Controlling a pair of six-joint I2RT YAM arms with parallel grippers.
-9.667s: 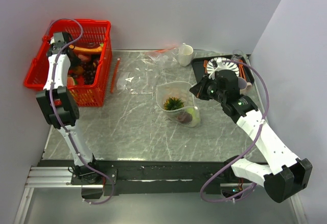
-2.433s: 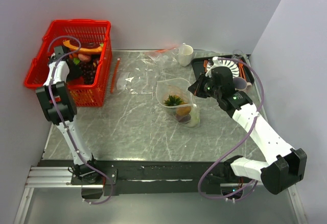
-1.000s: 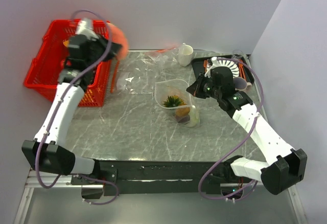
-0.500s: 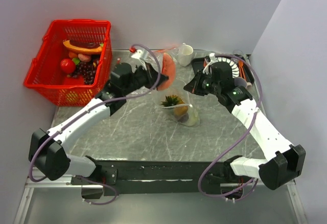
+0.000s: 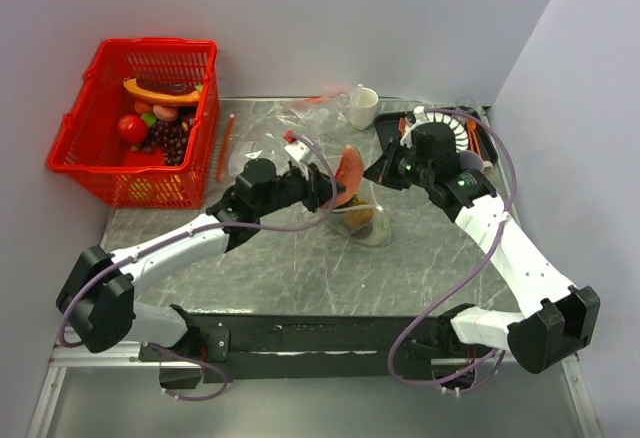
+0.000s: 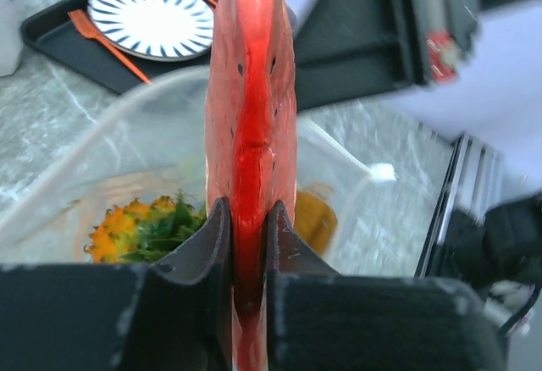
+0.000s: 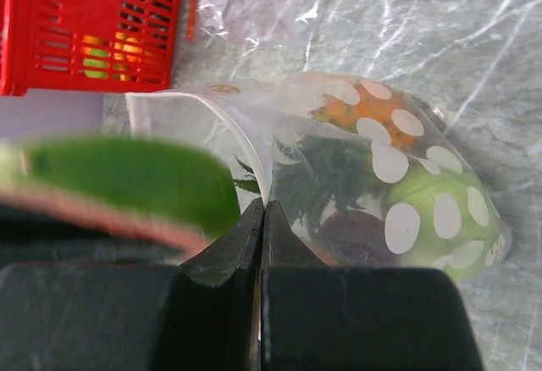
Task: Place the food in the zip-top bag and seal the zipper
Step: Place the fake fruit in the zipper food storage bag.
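Reads as the loading step: one more piece on its way in, sealing not begun.

Bottom centre of left wrist view: left gripper (image 6: 248,218) clamped narrow on the lower end of a red slice (image 6: 251,91), held upright and edge-on. In top view, at frame centre, just left of the bag mouth and above it, not yet inside.

Bottom centre of right wrist view: right gripper (image 7: 261,218) pinched tight on the rim of the bag (image 7: 212,125), propping the mouth open toward the upper left. Green rind of the slice blurred at left of that frame, outside the rim.

Bag resting on the table at mid-frame. Inside: leafy tuft (image 7: 326,176), green fruit (image 7: 436,218), purple piece (image 7: 356,234), orange piece (image 7: 360,108). Zipper (image 7: 241,138) apart, unpressed.

Farther back in top view: second bag (image 5: 268,146) flat at upper centre, cup (image 5: 362,108) behind it, tray (image 5: 392,138) with plate (image 5: 445,130) upper right, basket (image 5: 70,143) upper left.

Next move, by judgement: bring the slice over the opening, tip it end-first past the rim, open up only once well inside. Calls for the right pinch to hold steady; soft rim likely to fold if nudged. Then both grippers along the zipper.
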